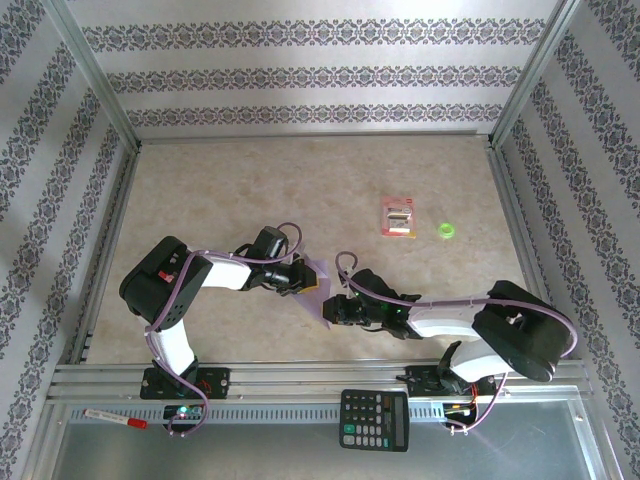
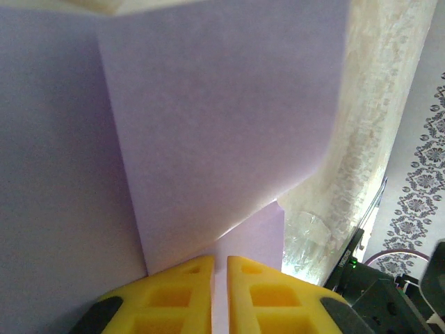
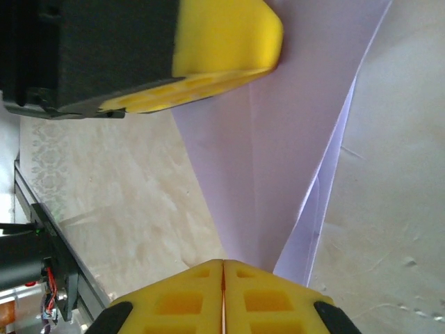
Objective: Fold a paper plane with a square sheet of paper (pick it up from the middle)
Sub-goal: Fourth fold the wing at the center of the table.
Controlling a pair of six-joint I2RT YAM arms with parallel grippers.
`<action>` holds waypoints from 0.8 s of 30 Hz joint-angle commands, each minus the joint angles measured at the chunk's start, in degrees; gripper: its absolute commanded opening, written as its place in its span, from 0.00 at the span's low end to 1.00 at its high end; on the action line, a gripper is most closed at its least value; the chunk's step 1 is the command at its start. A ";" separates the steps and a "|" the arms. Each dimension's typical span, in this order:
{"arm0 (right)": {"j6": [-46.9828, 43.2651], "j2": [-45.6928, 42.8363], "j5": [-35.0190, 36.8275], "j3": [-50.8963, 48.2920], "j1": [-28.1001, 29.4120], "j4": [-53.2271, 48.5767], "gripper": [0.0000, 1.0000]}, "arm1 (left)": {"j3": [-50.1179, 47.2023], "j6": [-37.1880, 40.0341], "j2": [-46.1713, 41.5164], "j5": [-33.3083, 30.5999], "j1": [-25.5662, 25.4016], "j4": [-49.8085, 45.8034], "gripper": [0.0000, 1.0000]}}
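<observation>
We see one folded pale purple paper sheet [image 1: 319, 288], long way running far to near, narrow end nearest; two grippers, left gripper [image 2: 220, 260] and right gripper [image 3: 223, 264], both at it

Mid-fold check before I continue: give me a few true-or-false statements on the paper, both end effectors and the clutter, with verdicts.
1. The pale lavender sheet of paper is pinched by both the left end effector and the right end effector. False: the left one is slightly open.
2. The sheet is still flat and unfolded. False: it is creased, with layers overlapping.
3. The small green ring sits on the paper. False: it lies apart, just right of the small red-and-white packet.
4. The black calculator lies at the near edge, closer to the right arm's base. True.
</observation>
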 commanded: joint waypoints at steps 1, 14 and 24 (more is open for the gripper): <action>-1.26 1.69 -1.01 -0.55 -0.57 2.72 0.08 | -1.17 1.53 0.51 -2.45 0.98 -3.99 0.13; -1.47 2.35 -0.55 -0.52 -0.79 2.58 0.07 | -1.03 1.87 0.15 -2.45 0.96 -4.78 0.14; -3.11 3.14 -1.28 -0.49 -2.29 1.30 0.07 | -1.00 2.00 0.25 -2.61 1.08 -4.88 0.14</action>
